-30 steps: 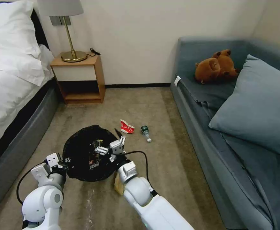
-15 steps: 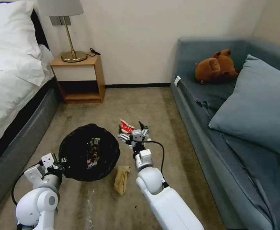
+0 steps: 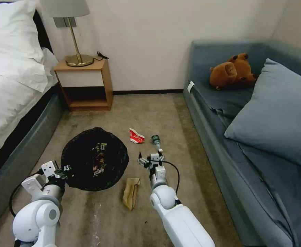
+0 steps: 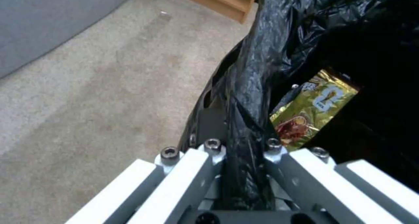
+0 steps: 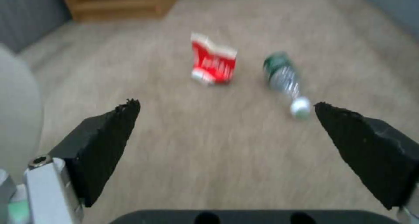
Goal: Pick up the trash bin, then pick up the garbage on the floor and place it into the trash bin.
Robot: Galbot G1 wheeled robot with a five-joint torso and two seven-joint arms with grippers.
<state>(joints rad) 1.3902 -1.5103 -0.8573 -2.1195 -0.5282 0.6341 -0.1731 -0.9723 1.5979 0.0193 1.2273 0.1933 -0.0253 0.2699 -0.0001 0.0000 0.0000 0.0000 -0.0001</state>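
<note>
You are looking at a bedroom, hotel-like: a bed (image 3: 9, 85) with white pillows and linen at left, a wooden nightstand (image 3: 85, 84) bearing a brass lamp (image 3: 73, 34), a blue-grey daybed sofa (image 3: 253, 137) with cushion at right, beige carpet (image 3: 177, 113) between.

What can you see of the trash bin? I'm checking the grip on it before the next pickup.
The trash bin is round, and a crinkly, glossy black plastic bag liner drapes over its rim and hides its walls. It sits over the carpet between the bed and the scattered litter, mouth up. The left gripper is shut on the near-left rim, its white fingers pinching the bunched liner. Inside lies a gold snack wrapper, printed side up. Nothing else touches the bin.
</note>
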